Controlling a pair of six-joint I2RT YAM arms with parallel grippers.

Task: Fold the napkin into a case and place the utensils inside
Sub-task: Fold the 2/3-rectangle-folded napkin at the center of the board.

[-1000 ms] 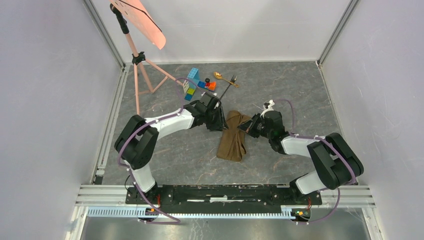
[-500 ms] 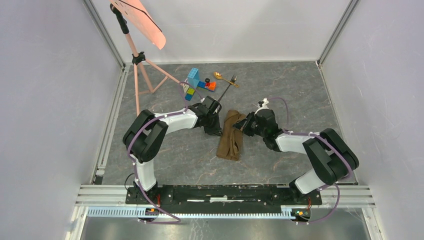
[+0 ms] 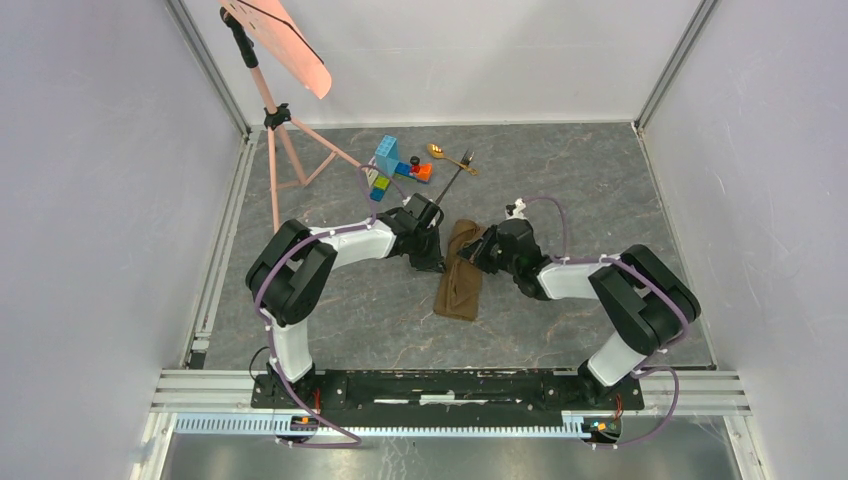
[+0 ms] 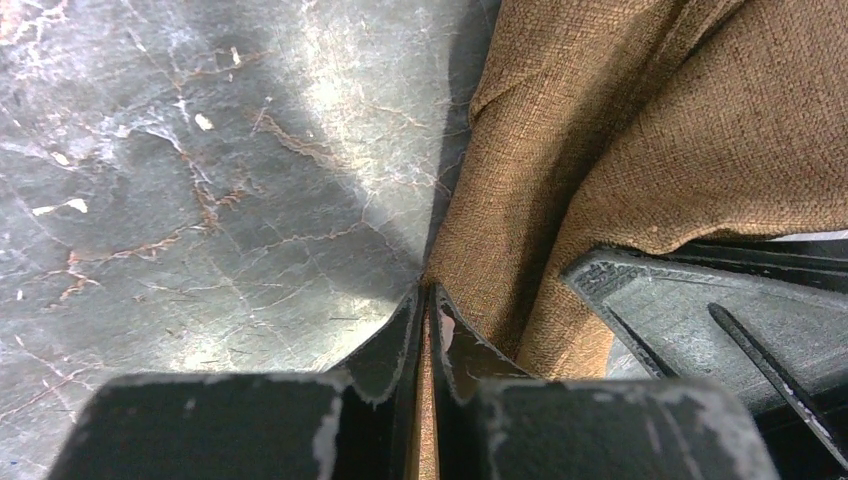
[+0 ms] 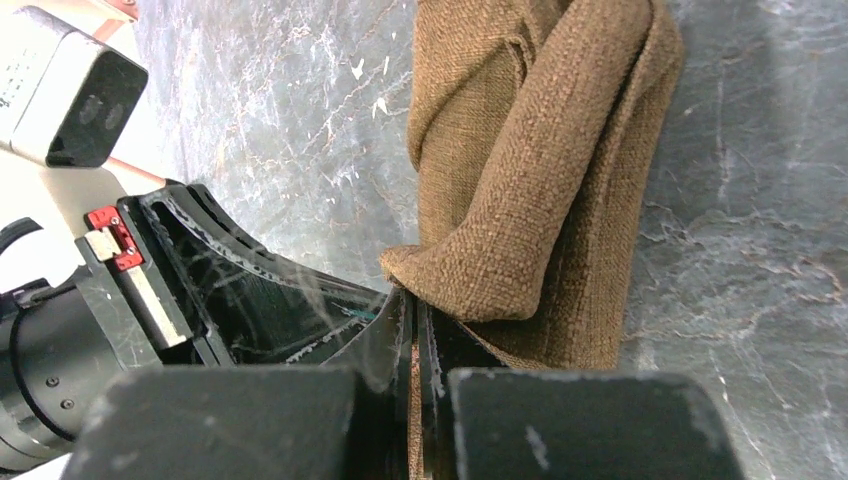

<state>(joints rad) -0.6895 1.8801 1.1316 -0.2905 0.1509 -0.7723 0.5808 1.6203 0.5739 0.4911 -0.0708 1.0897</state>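
Mid-frame, the left gripper [image 4: 427, 298] and right gripper [image 5: 413, 300] each pinch the napkin [image 3: 458, 290] tight; probably to fold it.

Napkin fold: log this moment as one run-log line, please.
phase: folding | left gripper: shut on napkin edge | right gripper: shut on napkin | spoon, fork: lying beyond napkin, not yet inside

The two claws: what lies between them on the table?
The brown napkin lies between them. The left claw and the right claw each pinch one side of it. The top view shows this best.
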